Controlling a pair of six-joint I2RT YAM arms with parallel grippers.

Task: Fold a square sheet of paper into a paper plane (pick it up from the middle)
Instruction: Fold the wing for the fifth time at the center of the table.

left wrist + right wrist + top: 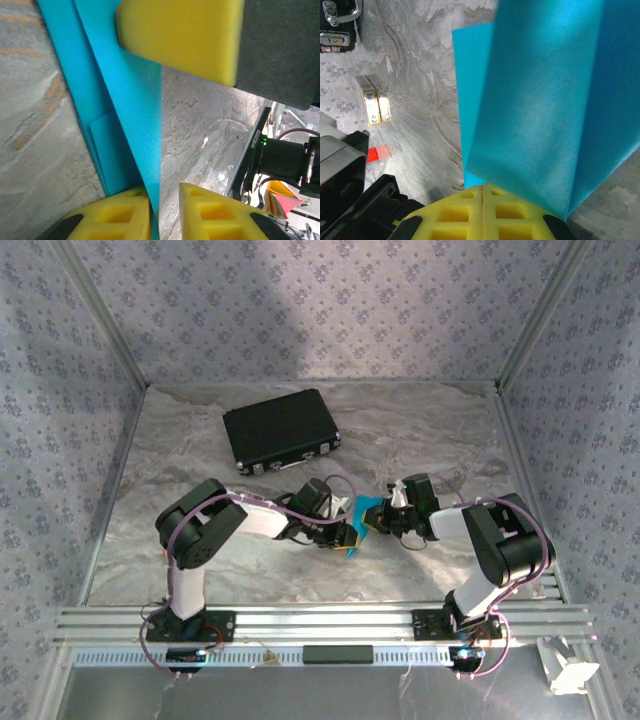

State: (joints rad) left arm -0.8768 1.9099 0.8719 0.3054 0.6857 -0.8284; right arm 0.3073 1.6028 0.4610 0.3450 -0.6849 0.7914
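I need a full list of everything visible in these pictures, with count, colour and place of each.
Table: 1, grey marbled, under everything.
Sheet of paper: 1, bright cyan, folded, held over the table's middle.
Case: 1, black, at the back, left of centre.
Card: 1, pale printed, on the table.
Block: 1, red, near the card.
Loose sheets: several, orange and pink, beyond the table edge.
Left jaws: 1 pair, yellow pads, slightly apart, paper edge between them.
Right jaws: 1 pair, yellow pads, shut on the paper.
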